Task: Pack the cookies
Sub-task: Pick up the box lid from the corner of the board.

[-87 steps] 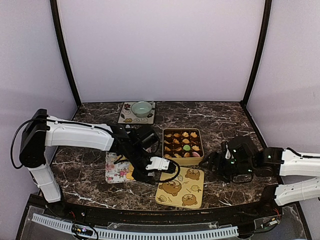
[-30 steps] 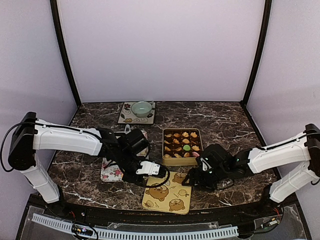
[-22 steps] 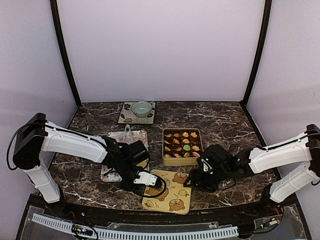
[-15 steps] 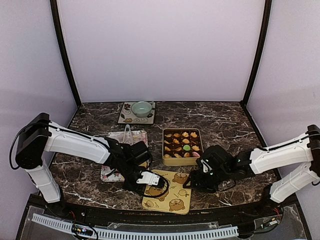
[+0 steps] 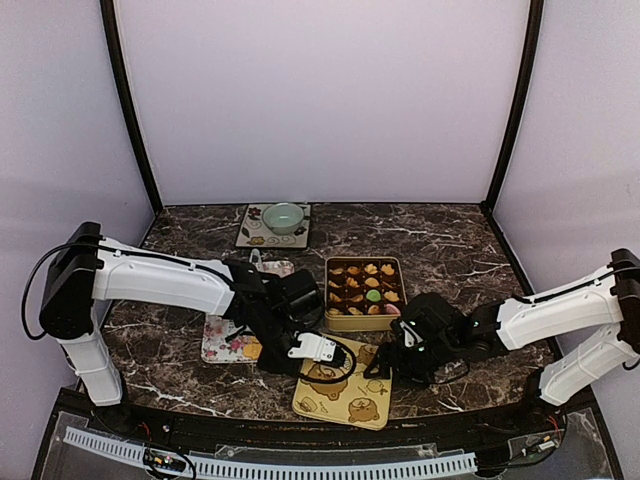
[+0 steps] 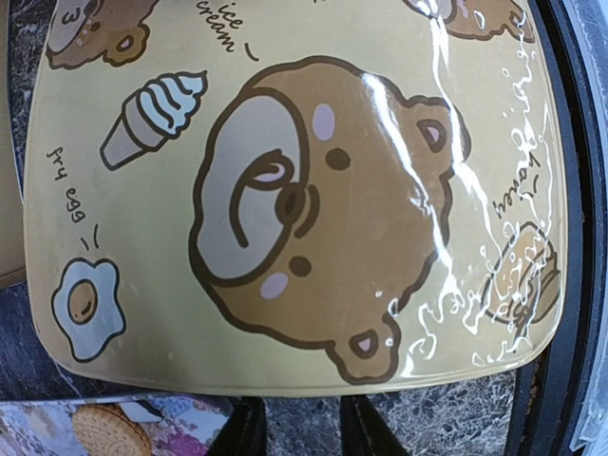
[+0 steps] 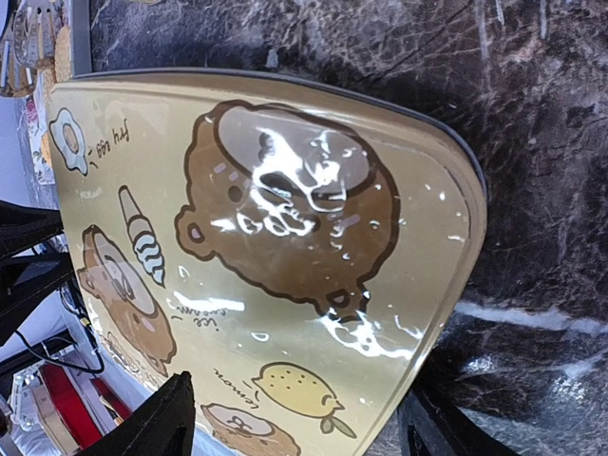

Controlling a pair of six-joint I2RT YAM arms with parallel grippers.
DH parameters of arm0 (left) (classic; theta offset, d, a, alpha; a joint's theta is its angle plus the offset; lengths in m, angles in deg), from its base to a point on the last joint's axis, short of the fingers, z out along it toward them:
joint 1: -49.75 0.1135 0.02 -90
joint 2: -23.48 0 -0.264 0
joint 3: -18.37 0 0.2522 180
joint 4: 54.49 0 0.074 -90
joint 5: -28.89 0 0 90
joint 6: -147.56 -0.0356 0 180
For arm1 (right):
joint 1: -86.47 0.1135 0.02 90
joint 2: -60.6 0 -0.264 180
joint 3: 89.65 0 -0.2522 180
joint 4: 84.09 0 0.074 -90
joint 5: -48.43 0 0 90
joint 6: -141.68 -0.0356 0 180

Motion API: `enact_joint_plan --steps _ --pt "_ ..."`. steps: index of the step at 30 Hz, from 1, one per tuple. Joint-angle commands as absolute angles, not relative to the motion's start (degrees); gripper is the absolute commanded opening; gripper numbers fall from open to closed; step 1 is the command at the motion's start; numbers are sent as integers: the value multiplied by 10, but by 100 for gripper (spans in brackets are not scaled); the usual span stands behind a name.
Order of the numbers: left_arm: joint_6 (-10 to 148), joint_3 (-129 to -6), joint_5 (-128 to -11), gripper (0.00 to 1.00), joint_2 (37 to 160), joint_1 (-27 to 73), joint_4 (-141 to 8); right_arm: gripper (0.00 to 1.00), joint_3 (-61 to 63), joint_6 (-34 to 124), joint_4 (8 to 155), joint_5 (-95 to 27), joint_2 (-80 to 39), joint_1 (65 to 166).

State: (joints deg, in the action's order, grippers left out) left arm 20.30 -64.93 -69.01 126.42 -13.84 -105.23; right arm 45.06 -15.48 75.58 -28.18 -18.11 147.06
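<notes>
While the bear lid (image 5: 350,400) lies near the cookies (image 5: 365,285), left gripper (image 6: 304,432) jaws sit narrow at its edge, right gripper (image 7: 299,427) jaws wide astride it. Clamping: cannot tell.

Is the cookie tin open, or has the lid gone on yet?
Open. The cookies show uncovered in the tin, and the bear-print lid sits off it, on its near side.

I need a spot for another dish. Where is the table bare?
Bare marble behind and right of the cookie tin, to the right wall. Front centre is crowded: left gripper, right gripper, bear-print lid, floral mat.
</notes>
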Motion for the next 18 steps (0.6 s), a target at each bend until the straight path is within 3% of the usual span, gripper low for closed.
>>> enact_joint_plan --steps 1,18 --pt "222 -684 -737 28 1234 -157 -973 74 450 -156 837 -253 -213 1483" --pt "210 -568 -683 28 1171 -116 -974 74 301 -83 828 -228 -350 1471"
